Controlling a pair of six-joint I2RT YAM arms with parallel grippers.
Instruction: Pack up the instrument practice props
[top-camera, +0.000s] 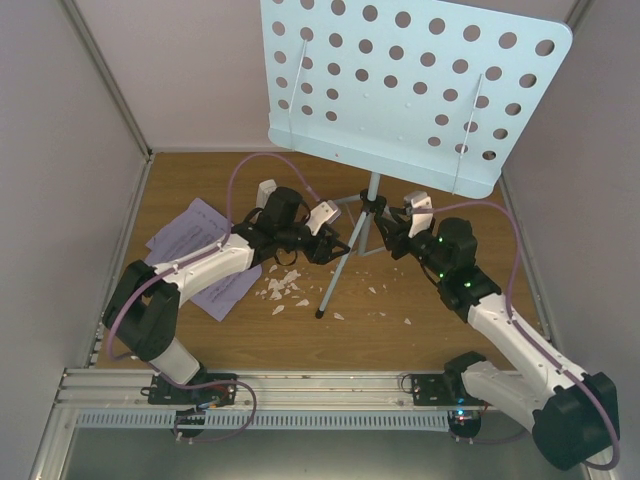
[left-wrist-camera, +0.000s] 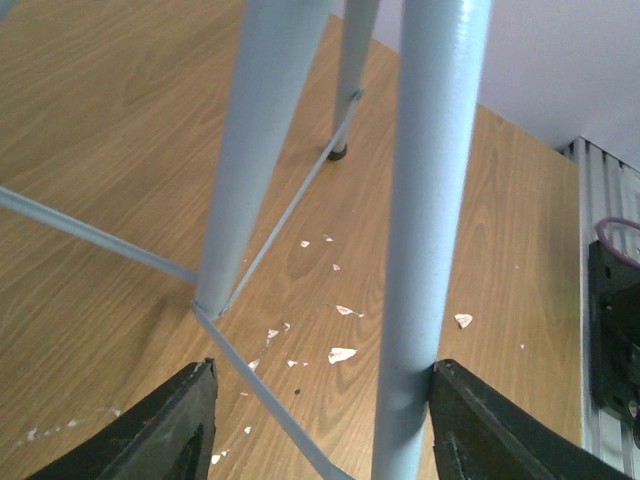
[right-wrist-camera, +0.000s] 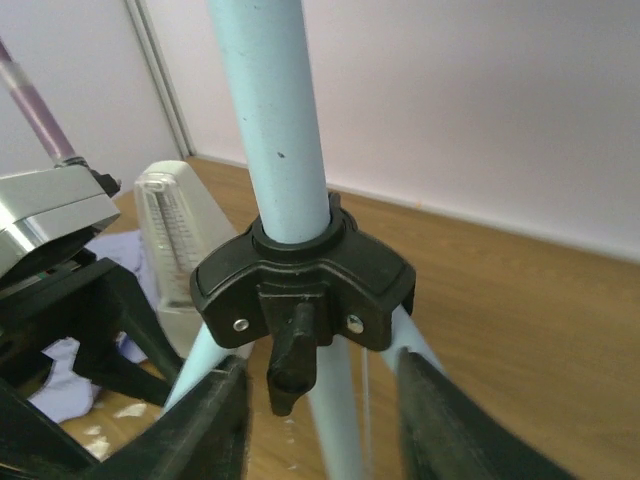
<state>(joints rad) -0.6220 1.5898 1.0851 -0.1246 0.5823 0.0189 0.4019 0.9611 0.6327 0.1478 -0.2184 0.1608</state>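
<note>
The pale blue perforated music stand (top-camera: 410, 90) stands on its tripod at the middle back. My left gripper (top-camera: 333, 247) is open around a tripod leg (left-wrist-camera: 430, 200). The right finger (left-wrist-camera: 490, 430) touches that leg; the left finger (left-wrist-camera: 165, 430) is apart from it. My right gripper (top-camera: 388, 235) is open just below the black tripod hub (right-wrist-camera: 300, 275), with a finger on either side of the legs. The white metronome (right-wrist-camera: 175, 250) stands to the left of the hub. The sheet-music pages (top-camera: 195, 255) lie on the left, partly under my left arm.
White crumbly scraps (top-camera: 285, 285) lie on the wooden floor near the front leg's foot (top-camera: 320, 313), and also show in the left wrist view (left-wrist-camera: 340, 354). Grey walls close in the left, back and right. A metal rail (top-camera: 300, 385) runs along the near edge.
</note>
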